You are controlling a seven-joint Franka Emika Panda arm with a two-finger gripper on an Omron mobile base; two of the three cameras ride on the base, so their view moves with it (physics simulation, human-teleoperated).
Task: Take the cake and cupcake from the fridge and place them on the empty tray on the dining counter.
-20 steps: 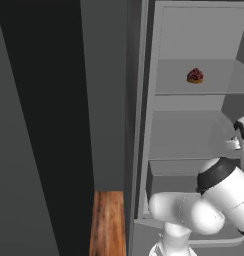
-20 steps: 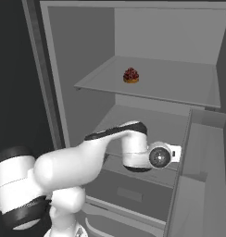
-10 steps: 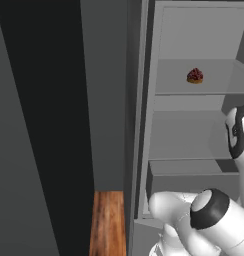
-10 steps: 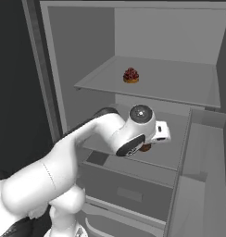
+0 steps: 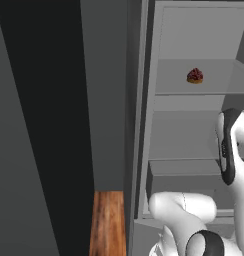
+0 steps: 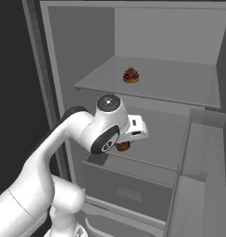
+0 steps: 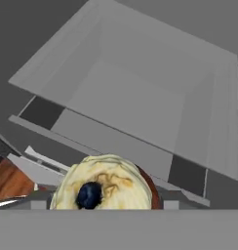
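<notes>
The fridge [image 6: 59, 65] is seen standing open, its grey interior lit evenly, with dark wall to its left and a strip of reddish wooden floor [image 5: 106, 220] visible below in the left base view. Inside, 2 grey shelves are counted, with 1 grey drawer [image 6: 126, 187] beneath them. On the upper shelf [image 6: 179, 85], 1 cake [image 6: 130, 75] with a dark red top is seen, sitting upright near the middle and well apart from the walls.

1 cupcake [image 7: 105, 184] with a cream top and a dark spot at its centre is shown close against the bottom of the hand view, between the fingers, with the fridge interior and the drawer lying beyond it. In the right base view, a small brown shape is seen just under the gripper [image 6: 126, 144], in front of the lower shelf [image 6: 161, 143]. The jaws are judged to be closed around the cupcake, though the fingertips themselves are largely hidden.
</notes>
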